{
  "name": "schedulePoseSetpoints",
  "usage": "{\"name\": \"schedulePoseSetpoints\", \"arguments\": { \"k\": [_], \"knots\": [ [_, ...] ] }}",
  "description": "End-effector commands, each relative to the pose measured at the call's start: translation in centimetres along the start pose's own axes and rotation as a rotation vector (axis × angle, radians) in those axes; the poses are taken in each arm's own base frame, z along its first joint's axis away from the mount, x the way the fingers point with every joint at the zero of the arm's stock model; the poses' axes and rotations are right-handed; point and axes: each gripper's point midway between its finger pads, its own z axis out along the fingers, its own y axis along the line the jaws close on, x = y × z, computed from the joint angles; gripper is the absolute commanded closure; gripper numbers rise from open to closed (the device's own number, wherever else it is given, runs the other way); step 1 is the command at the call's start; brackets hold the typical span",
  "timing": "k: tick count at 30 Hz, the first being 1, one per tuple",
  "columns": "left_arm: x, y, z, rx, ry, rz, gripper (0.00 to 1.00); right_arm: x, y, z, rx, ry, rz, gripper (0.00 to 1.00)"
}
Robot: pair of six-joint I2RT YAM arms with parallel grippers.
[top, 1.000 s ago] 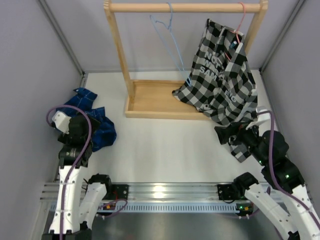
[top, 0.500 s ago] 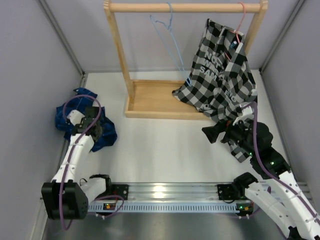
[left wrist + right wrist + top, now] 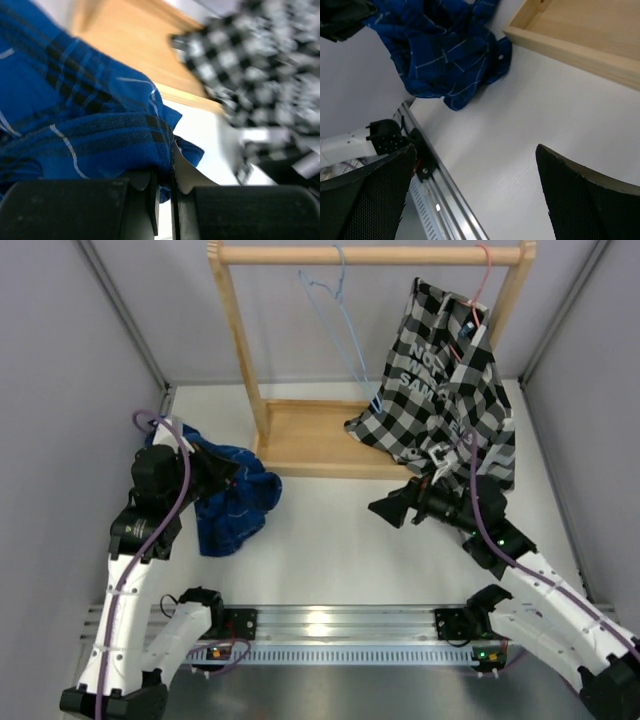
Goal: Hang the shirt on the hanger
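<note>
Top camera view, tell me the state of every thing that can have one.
Dark blue plaid shirt: bunched up, gripped by the left pincer.
Left pincer: shut on that shirt.
Right pincer: open, empty.
Light-blue wire hanger: hanging on the wooden rail, bare.
Black-and-white checked shirt: hung on the pink hanger.

**Entry: printed lettering.** We record white block capitals across the front of the black-and-white checked shirt. The shirt hangs beyond the right claw and a little to its right.

**Legible parts.** In the overhead view we make out only the line openings. The upper line begins "NO" the one beneath begins "W" and the third begins "SA". Folds in the cloth break up the remaining letters.

**Left wrist view.** The same shirt is too blurred for us to read.
</note>
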Motion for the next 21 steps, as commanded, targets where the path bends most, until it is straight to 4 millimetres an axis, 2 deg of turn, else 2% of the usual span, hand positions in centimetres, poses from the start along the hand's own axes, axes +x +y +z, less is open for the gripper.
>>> {"name": "schedulePoseSetpoints", "arguments": {
  "k": [1,2,3,4,5,6,8,9,10,14,21],
  "knots": [
    [-0.8,-8.6,-3.7,0.341,0.031,0.062,1.0,-2.2,8.2,1.2,-0.31,-0.051,-0.063,0.01],
    [-1.0,-9.3,-4.2,0.355,0.025,0.059,1.0,-2.7,8.2,1.9,-0.258,-0.086,-0.074,0.01],
    [-1.4,-10.0,-4.8,0.365,0.006,0.055,1.0,-1.7,9.9,2.3,-0.274,-0.065,-0.084,0.01],
    [-1.1,-10.4,-5.0,0.372,0.01,0.034,1.0,-2.4,10.6,2.8,-0.25,-0.088,-0.102,0.01],
    [-1.5,-10.0,-4.8,0.344,-0.015,0.017,1.0,-3.0,9.2,3.5,-0.125,-0.141,-0.083,0.01],
    [-1.6,-10.1,-5.1,0.348,-0.031,0.002,1.0,-2.3,10.3,3.7,-0.123,-0.138,-0.078,0.0],
    [-0.7,-9.5,-4.3,0.346,-0.02,-0.058,1.0,-3.0,9.5,4.3,-0.008,-0.203,-0.059,0.01],
    [-1.0,-9.9,-4.7,0.378,-0.041,-0.092,1.0,-2.1,10.4,4.5,-0.011,-0.19,-0.061,0.01],
    [0.0,-9.1,-3.8,0.363,-0.024,-0.11,1.0,-2.2,10.7,5.1,0.013,-0.19,-0.075,0.01],
    [0.6,-8.5,-3.3,0.363,-0.027,-0.15,1.0,-0.9,11.2,7.1,0.079,-0.16,-0.121,0.02],
    [0.9,-7.7,-3.2,0.348,-0.047,-0.172,1.0,0.6,11.1,11.4,0.123,-0.131,-0.17,0.16]
  ]
}}
